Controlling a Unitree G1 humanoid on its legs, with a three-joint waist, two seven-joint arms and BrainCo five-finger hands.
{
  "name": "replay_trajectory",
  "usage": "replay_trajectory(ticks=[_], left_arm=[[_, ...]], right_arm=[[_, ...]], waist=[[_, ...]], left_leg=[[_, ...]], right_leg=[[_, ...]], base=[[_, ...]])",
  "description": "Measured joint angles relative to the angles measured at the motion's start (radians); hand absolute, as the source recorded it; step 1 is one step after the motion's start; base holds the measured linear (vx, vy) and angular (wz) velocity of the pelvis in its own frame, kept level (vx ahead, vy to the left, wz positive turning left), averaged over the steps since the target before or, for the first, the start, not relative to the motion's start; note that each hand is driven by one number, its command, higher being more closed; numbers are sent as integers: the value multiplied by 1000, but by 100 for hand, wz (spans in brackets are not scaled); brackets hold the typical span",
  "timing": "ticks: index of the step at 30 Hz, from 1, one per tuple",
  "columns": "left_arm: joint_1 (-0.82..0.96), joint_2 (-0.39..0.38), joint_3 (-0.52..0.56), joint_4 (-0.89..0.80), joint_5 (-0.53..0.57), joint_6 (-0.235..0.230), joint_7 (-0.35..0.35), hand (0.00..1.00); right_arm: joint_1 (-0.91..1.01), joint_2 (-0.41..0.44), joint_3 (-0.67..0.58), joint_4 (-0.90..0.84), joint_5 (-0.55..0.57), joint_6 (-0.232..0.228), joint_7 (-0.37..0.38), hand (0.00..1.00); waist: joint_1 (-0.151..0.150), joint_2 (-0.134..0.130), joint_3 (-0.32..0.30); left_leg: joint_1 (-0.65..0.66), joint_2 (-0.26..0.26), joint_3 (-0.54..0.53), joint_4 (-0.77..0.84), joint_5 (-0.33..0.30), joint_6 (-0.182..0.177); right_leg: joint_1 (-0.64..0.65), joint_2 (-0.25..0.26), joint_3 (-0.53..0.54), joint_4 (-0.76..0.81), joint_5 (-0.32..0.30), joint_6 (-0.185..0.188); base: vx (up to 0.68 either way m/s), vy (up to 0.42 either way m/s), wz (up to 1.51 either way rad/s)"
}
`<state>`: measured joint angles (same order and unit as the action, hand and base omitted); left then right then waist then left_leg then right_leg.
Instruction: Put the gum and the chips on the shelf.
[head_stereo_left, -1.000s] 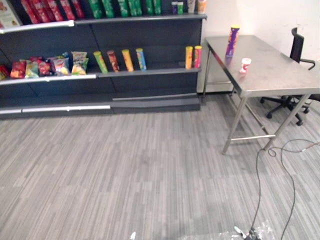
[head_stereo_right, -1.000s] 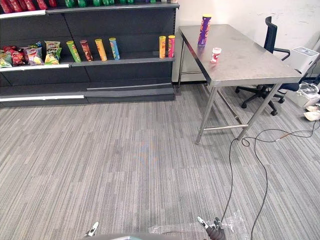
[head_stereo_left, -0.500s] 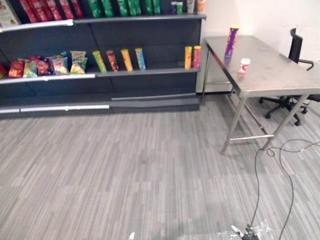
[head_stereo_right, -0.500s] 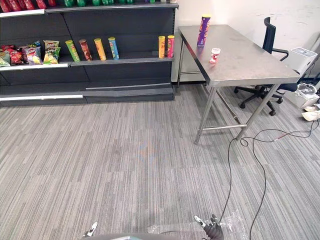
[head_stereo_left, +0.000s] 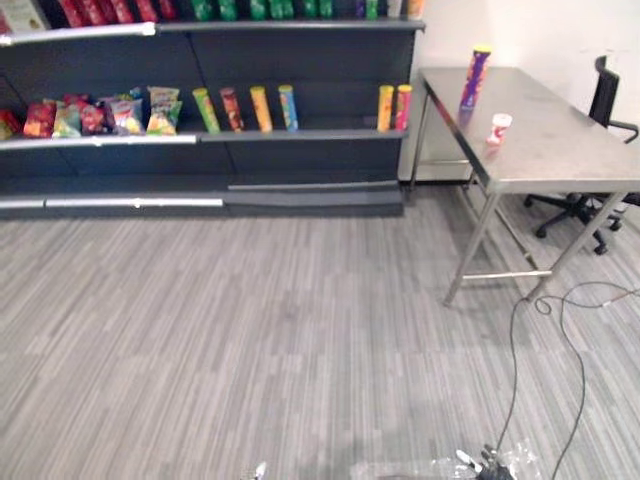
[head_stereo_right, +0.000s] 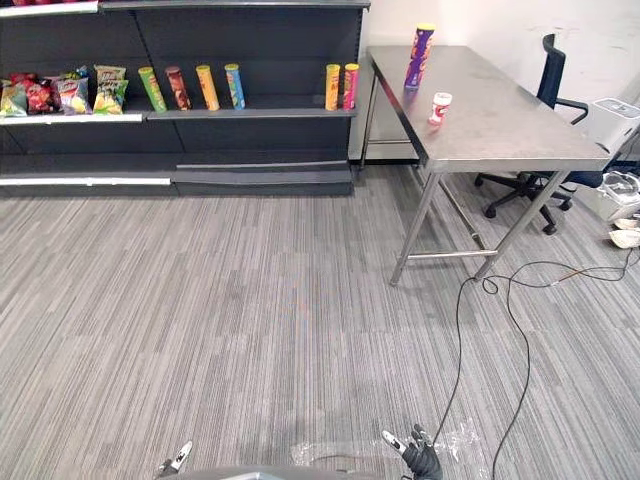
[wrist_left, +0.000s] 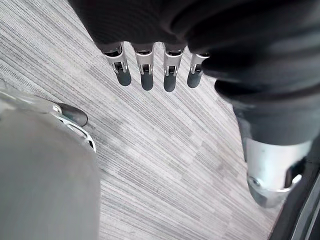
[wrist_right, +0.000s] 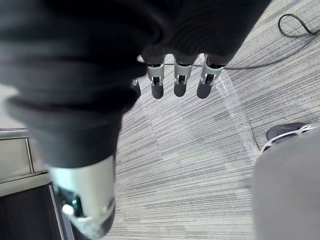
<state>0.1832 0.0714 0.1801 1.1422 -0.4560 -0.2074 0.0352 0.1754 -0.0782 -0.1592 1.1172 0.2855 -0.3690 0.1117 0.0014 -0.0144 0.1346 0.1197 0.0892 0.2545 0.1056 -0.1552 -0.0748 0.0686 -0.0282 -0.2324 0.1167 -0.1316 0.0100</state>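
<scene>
Shifting only its look, the robot leaves the purple chips can (head_stereo_right: 419, 56) and gum tub (head_stereo_right: 438, 108) on the table (head_stereo_right: 500, 125), its left hand (wrist_left: 146, 74) and right hand (wrist_right: 180, 80) hanging empty, fingers straight, nothing started.

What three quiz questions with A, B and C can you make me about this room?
1. Where is the gum tub?
A in a basket
B on the steel table
C on a sofa

2. What colour is the tall chips can on that table?
A green
B white
C purple

3. What are the left hand and the right hand doing?
A hanging with straight fingers, holding nothing
B squeezing a ball
C carrying a cup

Answers:
1 B: the tub stands on the tabletop, near the can.
2 C: the can's side is purple.
3 A: each wrist view shows straight fingers with nothing in them.
</scene>
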Motion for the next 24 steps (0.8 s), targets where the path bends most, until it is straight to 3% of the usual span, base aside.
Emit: replay_trajectory(ticks=[1,3,5,6,7,11,13,15,16,17,18,19,20,23,24], left_arm=[[-1,8,4,-1,-1,0,1,0],[0,19,25,-5,0,0,0,0],[14,-1,60,-12,-3,1,-2,0],[26,-11,80,-12,-3,2,-2,0],[38,-32,87,-18,-3,2,-2,0],[68,-49,96,-32,-2,-1,-2,0],[84,-59,103,-39,0,-1,0,0],[88,-61,103,-39,0,-1,0,0],[98,-68,102,-36,3,-1,0,0],[101,-71,107,-25,4,3,-2,0],[102,-67,104,-26,7,2,-3,0],[108,-56,101,-26,13,2,-4,0],[108,-33,92,-17,37,1,-4,0],[76,-7,72,5,48,7,-3,0],[75,-6,61,5,49,11,-2,0]], right_arm=[[0,2,0,1,2,9,-1,0],[0,11,0,3,3,22,-3,0],[4,10,-1,-3,0,23,-6,0],[3,2,0,-7,-2,25,-9,0],[3,-8,0,-8,-2,30,-12,0],[-1,-18,1,-9,-13,30,-16,0],[0,-22,0,-10,-13,28,-11,0],[0,-25,-2,-10,-12,20,-5,0],[3,-28,-5,-8,-12,14,2,0],[5,-25,-10,-1,-12,12,3,0],[6,-26,-15,0,-12,12,4,0],[1,-15,-21,7,-18,11,7,0],[-10,-8,-22,13,-46,7,9,0],[-32,8,-31,40,-63,-1,2,0],[-31,6,-49,39,-72,-5,1,0]], waist=[[0,-1,12],[3,-29,29],[4,-27,46],[3,-13,51],[4,0,57],[10,10,67],[10,18,69],[10,28,71],[14,35,72],[21,31,70],[26,32,70],[29,19,55],[26,-4,36],[16,-22,25],[18,-16,15]], left_leg=[[-31,8,1,69,-16,-12],[-116,20,13,248,-16,-13],[-207,58,16,465,-5,2],[-263,82,18,576,-5,19],[-290,96,16,618,-27,14],[-320,98,9,435,-15,1],[-322,106,-17,203,65,-16],[-327,120,-37,116,97,-30],[-328,134,-54,96,102,-36],[-328,133,-52,138,164,-38],[-328,121,-50,168,170,-27],[-336,89,-37,224,122,15],[-356,59,-15,269,68,32],[-374,6,-5,325,-4,70],[-359,-16,6,311,-16,77]], right_leg=[[-28,-12,-6,62,-43,-4],[-50,-36,-8,127,-85,-15],[-47,-42,-1,170,-113,-19],[-44,-42,6,185,-124,-22],[-31,-45,18,189,-128,-19],[-1,-81,60,191,-141,-3],[20,-93,76,191,-161,22],[38,-93,88,191,-177,46],[57,-93,111,191,-191,68],[82,-107,140,180,-205,90],[97,-119,155,164,-208,96],[125,-150,184,113,-210,96],[128,-176,210,93,-206,85],[105,-215,243,157,-151,113],[83,-233,257,201,-113,113]], base=[[-92,-85,26],[-65,-118,14],[-40,-73,-2],[14,25,-16],[36,46,-21],[147,153,-26],[198,239,-19],[213,269,-26],[329,424,-51],[358,452,-55],[473,538,-54],[394,410,-38],[473,433,-27],[330,288,13],[321,298,-9]])
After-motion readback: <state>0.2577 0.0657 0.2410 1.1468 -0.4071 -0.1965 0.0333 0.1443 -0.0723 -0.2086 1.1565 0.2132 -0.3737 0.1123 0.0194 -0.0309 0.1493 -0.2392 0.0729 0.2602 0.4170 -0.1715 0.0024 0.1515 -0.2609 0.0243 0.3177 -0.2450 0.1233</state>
